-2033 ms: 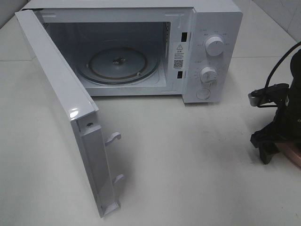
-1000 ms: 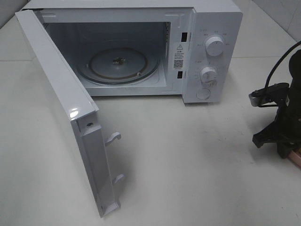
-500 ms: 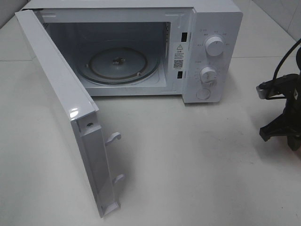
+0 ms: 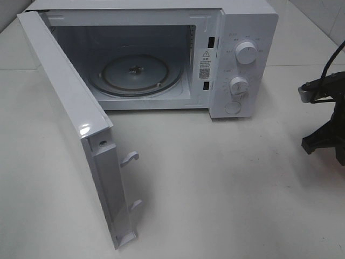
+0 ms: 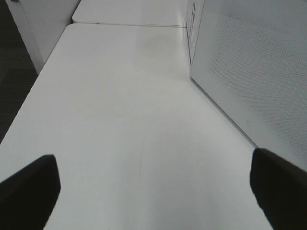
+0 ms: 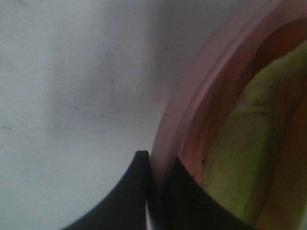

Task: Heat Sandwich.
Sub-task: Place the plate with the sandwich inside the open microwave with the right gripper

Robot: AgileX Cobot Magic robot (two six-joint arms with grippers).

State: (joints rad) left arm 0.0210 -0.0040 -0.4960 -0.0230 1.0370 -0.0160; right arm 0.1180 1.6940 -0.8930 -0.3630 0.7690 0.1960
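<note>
Where the right wrist camera looks along its own fingers, we see the right gripper (image 6: 156,167) pinched narrow onto the rim of the pink plate (image 6: 201,91). One dark finger (image 6: 129,196) presses the outside of the rim, and the other sits on the inner side, over the plate's well. The sandwich (image 6: 240,158) lies on that plate, just inside the rim and close beside the inner finger. We cannot tell whether they touch. It shows as pale bread with a yellowish-green cast, blurred by nearness. Outside the rim we see the white table (image 6: 72,72).

From the high camera, the right arm (image 4: 326,116) is a dark shape at the right edge of the frame, at middle height. Its fingertips, the plate and the sandwich are cut off beyond that edge. We find the white microwave (image 4: 242,32) in the upper half, well apart from the arm. Its door (image 4: 64,97) is swung open toward the lower left, and the glass turntable (image 4: 135,73) shows in the cavity.

The left gripper (image 5: 153,191) is spread wide and holds nothing. It hovers over the table with the door's dotted face close beside it.
</note>
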